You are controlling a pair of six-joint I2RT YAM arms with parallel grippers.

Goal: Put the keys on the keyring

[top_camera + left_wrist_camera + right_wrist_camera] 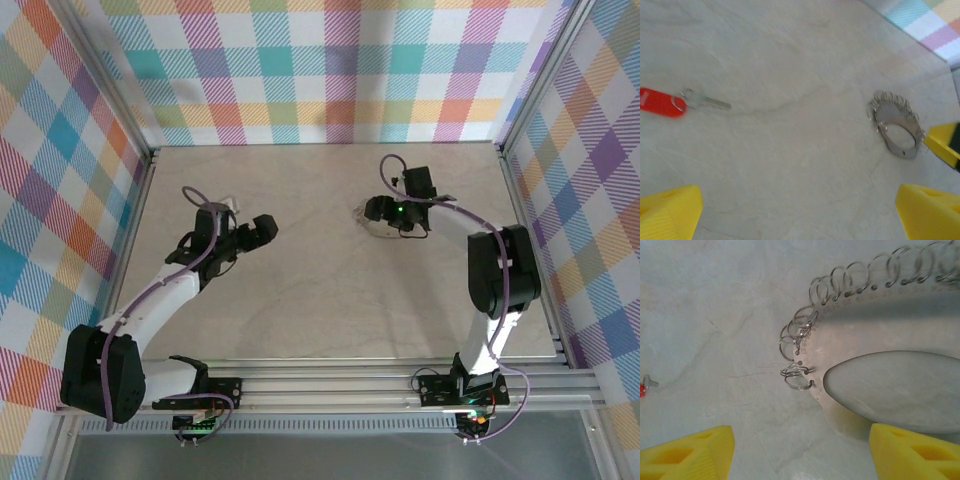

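hovering in the top view, right gripper (380, 210) sits over the keyring (366, 226) just right of the bench's (300, 320) middle, left gripper (262, 230) nearer the left edge. left wrist: left gripper (800, 215) wide open, red-headed key (670, 101) flat, well apart from keyring (895, 125). right wrist: right gripper (802, 452) fingers spread, holding nothing, keyring (865, 335) just ahead.

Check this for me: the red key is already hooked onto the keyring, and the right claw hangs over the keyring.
Wrong on the key. The key lies loose on the table, apart from the keyring, not hooked on, as the left wrist view shows. The right claw does hang over the keyring.
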